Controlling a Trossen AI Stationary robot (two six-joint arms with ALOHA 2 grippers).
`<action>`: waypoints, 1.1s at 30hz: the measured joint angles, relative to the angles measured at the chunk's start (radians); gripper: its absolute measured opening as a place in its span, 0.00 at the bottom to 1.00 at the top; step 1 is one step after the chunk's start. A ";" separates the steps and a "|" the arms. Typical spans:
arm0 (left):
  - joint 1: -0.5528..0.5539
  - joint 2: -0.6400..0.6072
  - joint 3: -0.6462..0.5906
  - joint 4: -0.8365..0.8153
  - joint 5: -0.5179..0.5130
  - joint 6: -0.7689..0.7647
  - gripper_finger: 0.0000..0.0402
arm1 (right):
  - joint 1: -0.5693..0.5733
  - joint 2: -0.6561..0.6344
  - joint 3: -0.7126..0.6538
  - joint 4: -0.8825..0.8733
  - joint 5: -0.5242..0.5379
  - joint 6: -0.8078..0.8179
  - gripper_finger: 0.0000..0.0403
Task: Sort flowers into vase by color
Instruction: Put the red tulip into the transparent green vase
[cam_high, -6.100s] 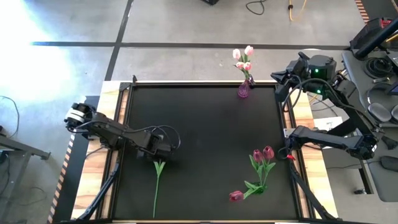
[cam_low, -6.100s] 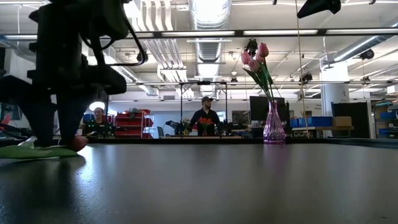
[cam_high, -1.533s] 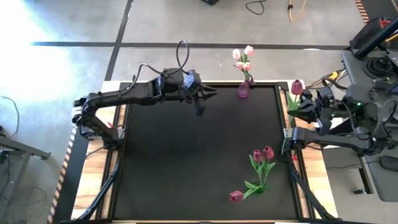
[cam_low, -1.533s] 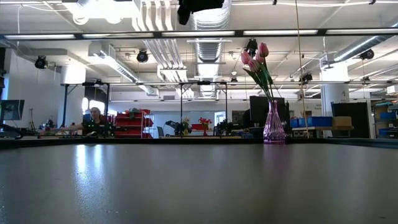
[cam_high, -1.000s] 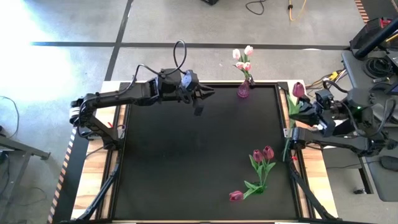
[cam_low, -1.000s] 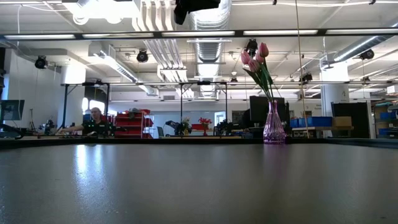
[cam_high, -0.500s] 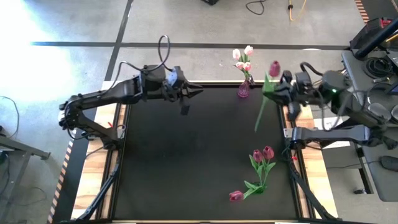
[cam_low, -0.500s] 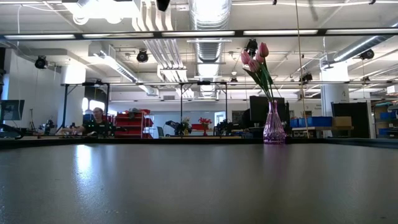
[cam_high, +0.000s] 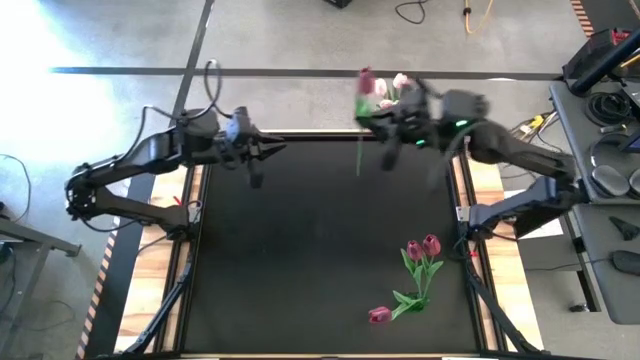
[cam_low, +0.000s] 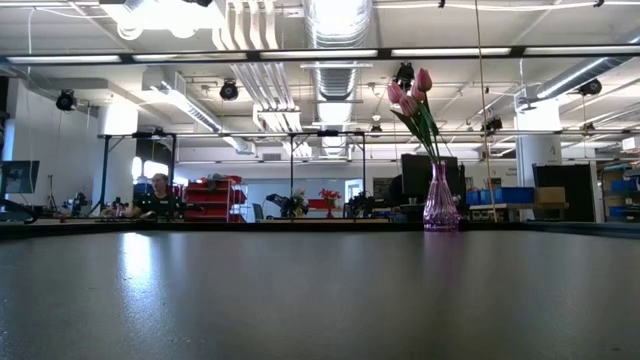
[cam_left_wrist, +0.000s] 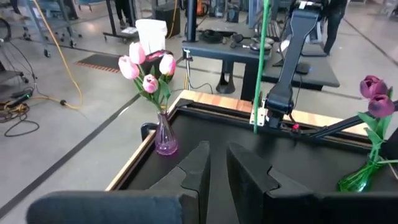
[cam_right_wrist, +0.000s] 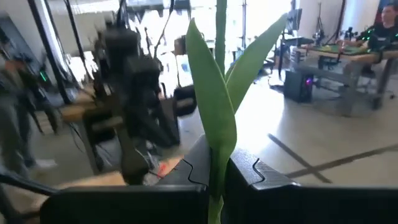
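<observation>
My right gripper (cam_high: 378, 122) is raised over the table's far edge, shut on a dark magenta tulip (cam_high: 366, 82) beside the purple glass vase (cam_low: 438, 205). The vase stands at the far edge and holds pale pink tulips (cam_left_wrist: 149, 65); in the high view my right arm covers most of it. Three magenta tulips (cam_high: 423, 245) stand in a green glass vase near the right edge. My left gripper (cam_high: 278, 149) hovers at the far edge, left of the vase, narrowly open (cam_left_wrist: 218, 158) and holding nothing. My right gripper pinches the magenta tulip's green stem (cam_right_wrist: 216, 180) where the leaves (cam_right_wrist: 214, 112) branch off, fingers across the stem. The flower is lifted clear and roughly upright, with the head above the fingers and the stem's lower end (cam_left_wrist: 256, 121) hanging free over the mat.
The black mat (cam_high: 300, 260) lies in a raised wooden frame (cam_high: 478, 190). The right arm's base (cam_high: 480, 215) stands at the right edge, the left arm's (cam_high: 175, 215) at the left. People sit at desks in the room beyond (cam_low: 155, 195).
My right gripper has carried the magenta tulip from the table's right edge toward the far edge and left, to the vase; the flower stays upright in the hold. My left gripper has drawn back along the far edge toward the table's left.
</observation>
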 joint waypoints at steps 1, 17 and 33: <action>0.002 -0.025 -0.019 0.000 0.000 -0.004 0.10 | 0.022 0.040 0.023 -0.001 0.031 -0.021 0.03; 0.005 -0.310 -0.190 -0.071 -0.001 -0.049 0.10 | 0.555 0.230 0.105 -0.013 0.626 0.082 0.03; 0.004 -0.298 -0.189 -0.099 0.009 -0.067 0.10 | 1.167 0.221 0.224 -0.125 1.486 0.138 0.03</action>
